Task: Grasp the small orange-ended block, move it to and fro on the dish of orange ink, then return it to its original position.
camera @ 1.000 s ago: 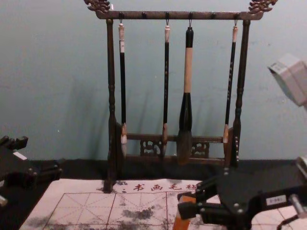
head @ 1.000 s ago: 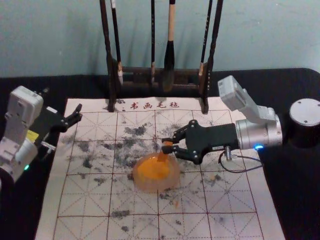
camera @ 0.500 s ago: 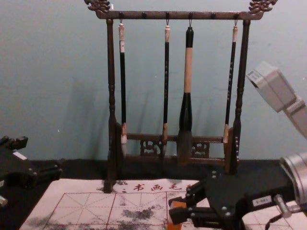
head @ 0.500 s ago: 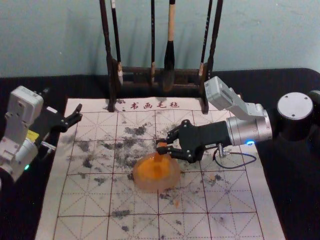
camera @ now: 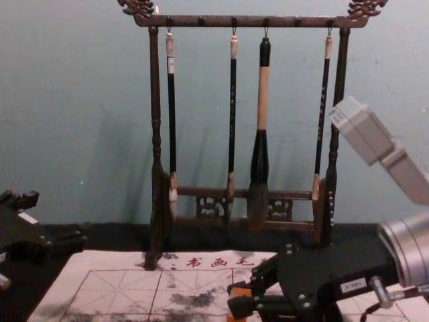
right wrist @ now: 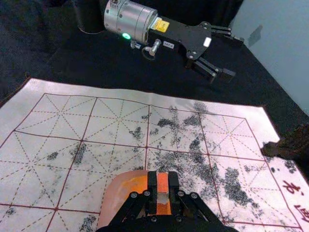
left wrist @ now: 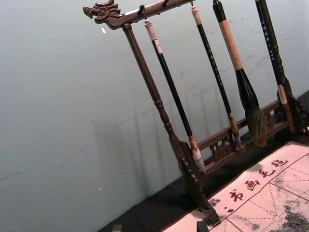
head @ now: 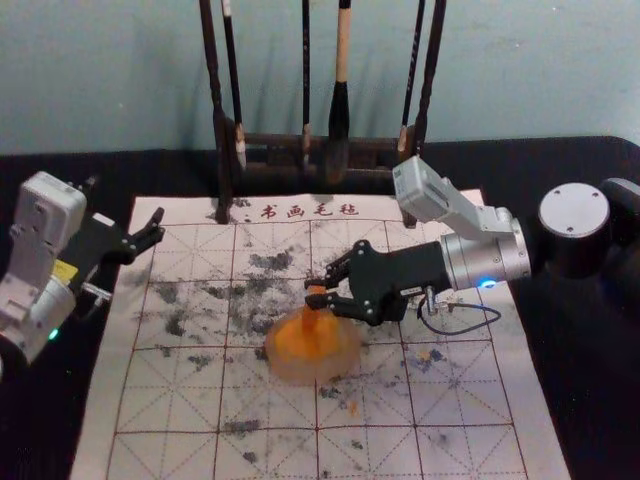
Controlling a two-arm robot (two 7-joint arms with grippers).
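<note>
Head view: the right gripper pinches the block near its top, upright over the dish of orange ink; contact below is hard to tell. Off the mat's side, the left gripper idles, jaws spread.

Left wrist view: its two tips stand apart before the brush stand.

Right wrist view: both pads press the block's flanks. It looks light and stiff, probably slick where inked, so grip high and dry.

Chest view: the block's top pokes between the fingers.

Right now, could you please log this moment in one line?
right gripper shut on orange block | over ink dish, contact unclear | left gripper open, idle at left
</note>
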